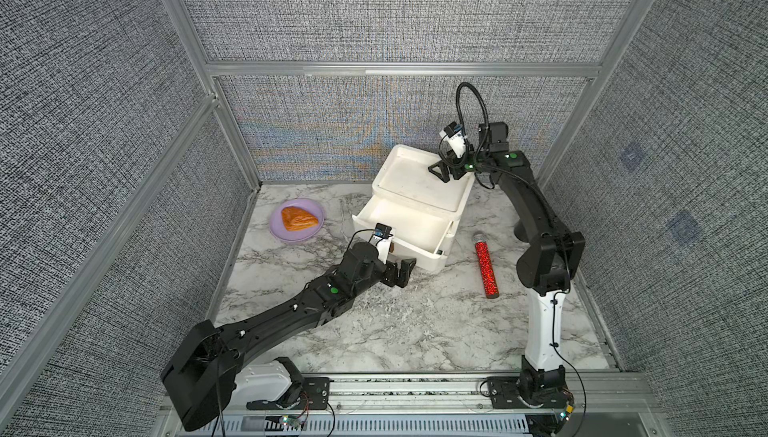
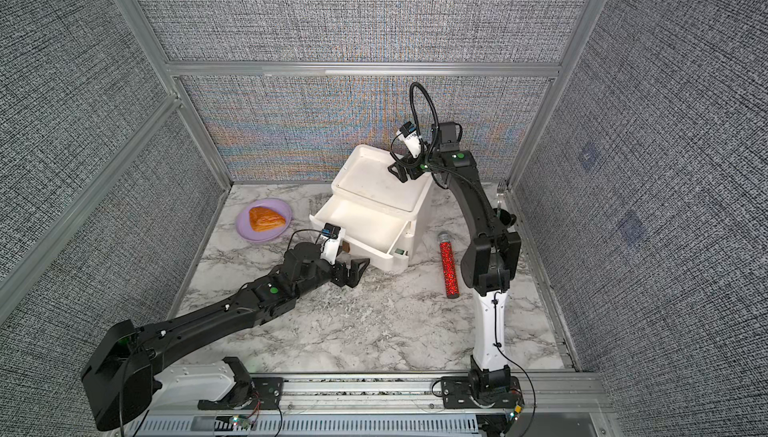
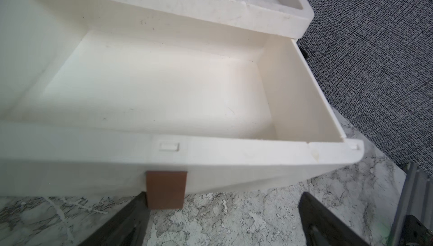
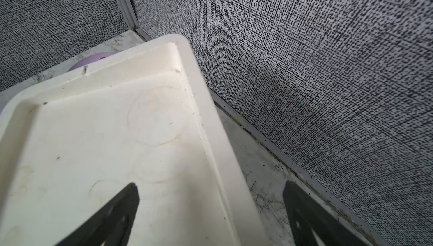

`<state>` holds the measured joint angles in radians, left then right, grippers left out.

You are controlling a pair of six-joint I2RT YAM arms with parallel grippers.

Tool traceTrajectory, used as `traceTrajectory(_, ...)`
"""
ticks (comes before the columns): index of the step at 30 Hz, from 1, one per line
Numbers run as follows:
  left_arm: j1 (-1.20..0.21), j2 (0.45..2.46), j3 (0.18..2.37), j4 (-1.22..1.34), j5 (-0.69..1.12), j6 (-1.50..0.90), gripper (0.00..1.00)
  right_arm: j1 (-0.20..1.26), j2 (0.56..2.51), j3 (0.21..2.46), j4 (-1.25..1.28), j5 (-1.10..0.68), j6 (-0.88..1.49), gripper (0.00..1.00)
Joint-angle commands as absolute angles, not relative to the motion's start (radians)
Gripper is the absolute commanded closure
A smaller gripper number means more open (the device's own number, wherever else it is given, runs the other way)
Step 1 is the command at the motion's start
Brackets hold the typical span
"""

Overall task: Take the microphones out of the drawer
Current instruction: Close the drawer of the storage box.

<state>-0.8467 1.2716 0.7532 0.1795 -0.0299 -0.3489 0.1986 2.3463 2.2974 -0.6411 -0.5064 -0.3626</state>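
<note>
- While my left gripper (image 1: 402, 271) hangs spread and empty just before the drawer (image 1: 415, 257), my right gripper (image 1: 441, 171) gapes empty over the cabinet (image 1: 411, 184).
- The drawer stands open, bare inside.
- The microphone (image 1: 484, 266) lies on the table (image 1: 395, 327) beside the cabinet, but with the drawer still open I judge the task not yet done.

On grey marble tabletop (image 1: 395, 331)
Round purple plate (image 1: 286, 237) left of white plastic drawer box (image 1: 419, 181), red glittery microphone (image 1: 484, 266) right.
</note>
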Motion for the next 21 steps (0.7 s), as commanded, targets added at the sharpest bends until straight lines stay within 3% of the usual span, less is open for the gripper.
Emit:
traceTrajectory(1,-0.857,1.300,0.776,0.248,-0.046,-0.335,0.00,0.213,2.348,2.265,-0.812,-0.568,-0.343,0.02)
traceTrajectory(21,-0.879,1.447,0.921,0.315,-0.064,-0.216,0.00,0.233,2.268,2.130,-0.789,-0.596,-0.413,0.02)
